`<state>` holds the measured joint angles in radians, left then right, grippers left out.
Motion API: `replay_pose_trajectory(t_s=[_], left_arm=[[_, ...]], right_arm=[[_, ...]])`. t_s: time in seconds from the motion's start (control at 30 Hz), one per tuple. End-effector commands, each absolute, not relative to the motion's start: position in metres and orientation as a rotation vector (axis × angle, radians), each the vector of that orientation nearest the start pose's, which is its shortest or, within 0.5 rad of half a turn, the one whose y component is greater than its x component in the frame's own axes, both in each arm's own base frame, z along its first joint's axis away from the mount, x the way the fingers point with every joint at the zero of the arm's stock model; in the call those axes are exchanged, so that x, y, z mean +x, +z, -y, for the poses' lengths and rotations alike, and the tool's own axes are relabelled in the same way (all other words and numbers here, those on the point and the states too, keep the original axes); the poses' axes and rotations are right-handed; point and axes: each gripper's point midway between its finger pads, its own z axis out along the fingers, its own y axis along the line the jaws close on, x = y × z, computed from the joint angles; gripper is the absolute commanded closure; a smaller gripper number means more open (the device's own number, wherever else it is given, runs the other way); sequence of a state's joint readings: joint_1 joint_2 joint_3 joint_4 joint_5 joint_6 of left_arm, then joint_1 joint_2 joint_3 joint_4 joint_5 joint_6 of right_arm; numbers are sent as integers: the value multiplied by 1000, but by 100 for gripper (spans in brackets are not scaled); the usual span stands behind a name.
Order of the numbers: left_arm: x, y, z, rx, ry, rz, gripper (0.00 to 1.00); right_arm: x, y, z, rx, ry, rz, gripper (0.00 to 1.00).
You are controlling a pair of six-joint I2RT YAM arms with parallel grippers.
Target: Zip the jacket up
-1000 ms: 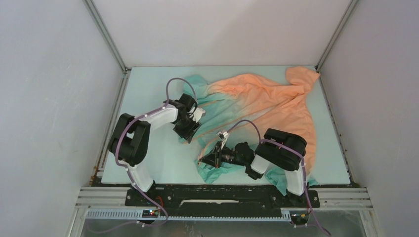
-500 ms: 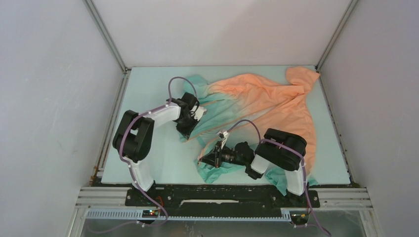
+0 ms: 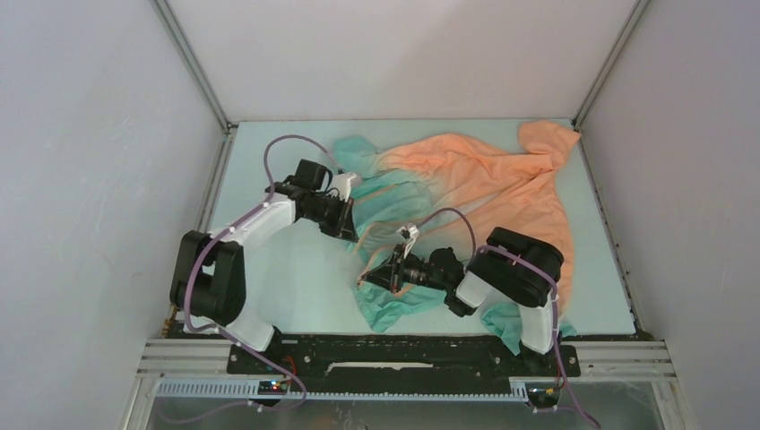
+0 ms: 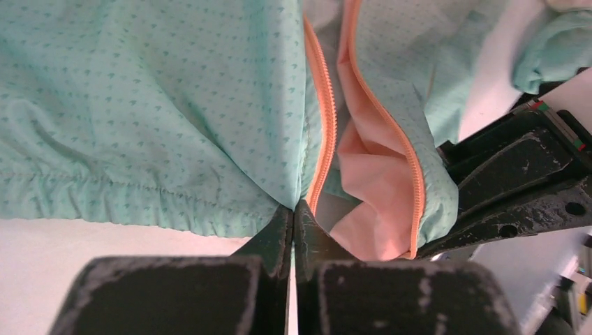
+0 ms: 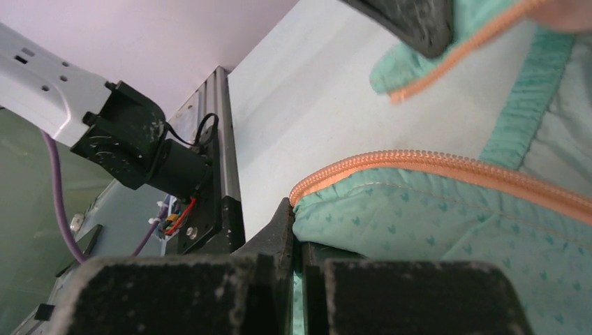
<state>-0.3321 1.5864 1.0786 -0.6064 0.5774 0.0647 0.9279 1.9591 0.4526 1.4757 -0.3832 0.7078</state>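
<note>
The jacket point(image 3: 484, 179) lies crumpled across the table, orange at the back right and teal at the near left. Its front is open, with two orange zipper edges point(image 4: 327, 118) running apart. My left gripper point(image 3: 351, 228) is shut on the teal hem corner point(image 4: 279, 188) right beside one zipper edge. My right gripper point(image 3: 369, 279) is shut on the teal fabric point(image 5: 433, 223) of the other front edge, just under its orange zipper point(image 5: 433, 164). The two grippers sit close together, the left one's finger point(image 5: 412, 21) showing at the top of the right wrist view.
White enclosure walls stand close on the left, back and right of the pale table point(image 3: 269, 287). A black rail point(image 3: 403, 358) with the arm bases runs along the near edge. Purple cables point(image 3: 269, 157) loop above both arms.
The left gripper has closed on the jacket's hem corner, and the left arm's elbow has swung out to the left. The right gripper has shifted slightly and stays shut.
</note>
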Motion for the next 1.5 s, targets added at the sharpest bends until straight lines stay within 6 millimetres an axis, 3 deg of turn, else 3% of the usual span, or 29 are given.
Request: replay_pose_trajectory(t_s=[0.0,0.13,0.5,0.77,1.47], left_arm=[[264,113,218,700,-1108,-2425,100],[265,128,224,665,-1206,-2326,100],[258,142,226,690,-1253,-2230,100],[252,141,222,672,-1260,-2221,100],[251,132,223,663,-1277,-2239,100]], right_arm=[[189,127,-398,-590,1547,-1562,100],[203,133,-391,-596,1532,-1536,100],[207,134,-391,-634,1550,-1518,100],[226,140,-375,-538,1527,-1537,100],[222,144,-375,-547,1527,-1524,100]])
